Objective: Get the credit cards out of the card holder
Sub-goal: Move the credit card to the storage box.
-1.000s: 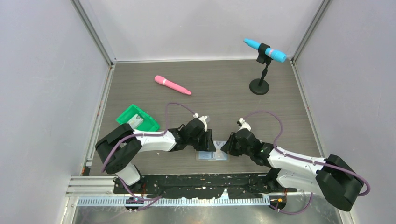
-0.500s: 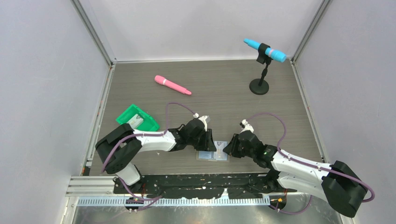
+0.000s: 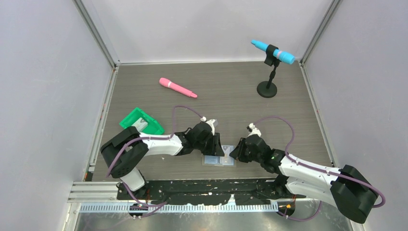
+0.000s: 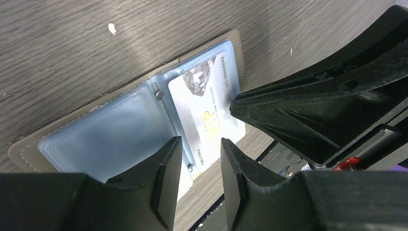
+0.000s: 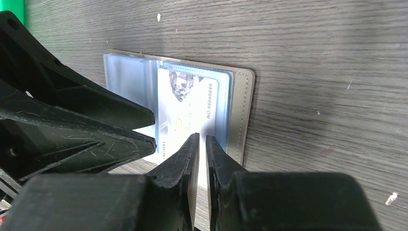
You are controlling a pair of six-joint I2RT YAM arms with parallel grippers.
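In the card holder [image 3: 220,160]'s one filled pocket, a credit card [image 5: 185,110] juts past the holder's edge. The holder lies open on the worktop [image 3: 231,91]. Your right pincer [image 5: 201,136], jaws nearly together, rests its tip on that card. Your left pincer [image 4: 199,140] stands apart over the holder's spine. Drag too lightly and the tip may skid off. If the holder isn't pinned, it could slide along with the card.

The white-and-black right arm [image 3: 308,168] has swung its elbow slightly outward, drawing the right gripper [image 3: 233,154] a touch rightward over the flat grey card holder [image 3: 215,161]. The left arm [image 3: 159,143] has crept slightly to the right.
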